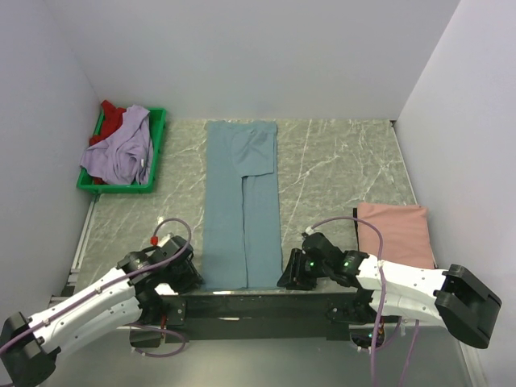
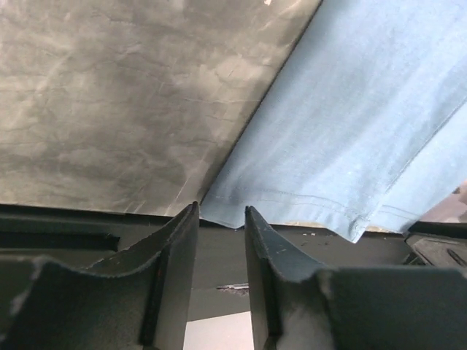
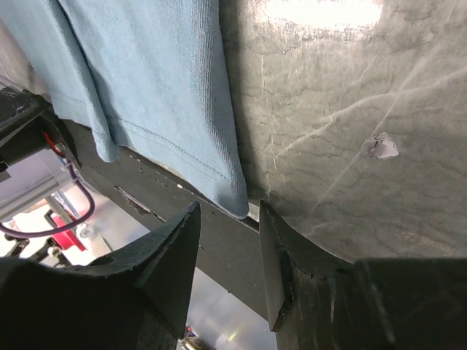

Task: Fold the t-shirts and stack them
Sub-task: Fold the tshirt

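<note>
The grey-blue t-shirt (image 1: 240, 210) lies on the table, folded lengthwise into a long strip with its hem at the near edge. My left gripper (image 1: 196, 280) is open at the hem's left corner. In the left wrist view that corner of the grey-blue t-shirt (image 2: 350, 124) sits just ahead of the open left gripper (image 2: 221, 213). My right gripper (image 1: 287, 278) is open at the hem's right corner. In the right wrist view the shirt (image 3: 153, 80) has its corner tip at the gap of the right gripper (image 3: 228, 211). Neither gripper holds cloth. A folded salmon pink t-shirt (image 1: 397, 234) lies at the right.
A green tray (image 1: 159, 137) at the back left holds the crumpled lavender t-shirt (image 1: 121, 149) and the red t-shirt (image 1: 113, 119). A black bar (image 1: 242, 305) runs along the table's near edge under the hem. Walls close in on the left, back and right.
</note>
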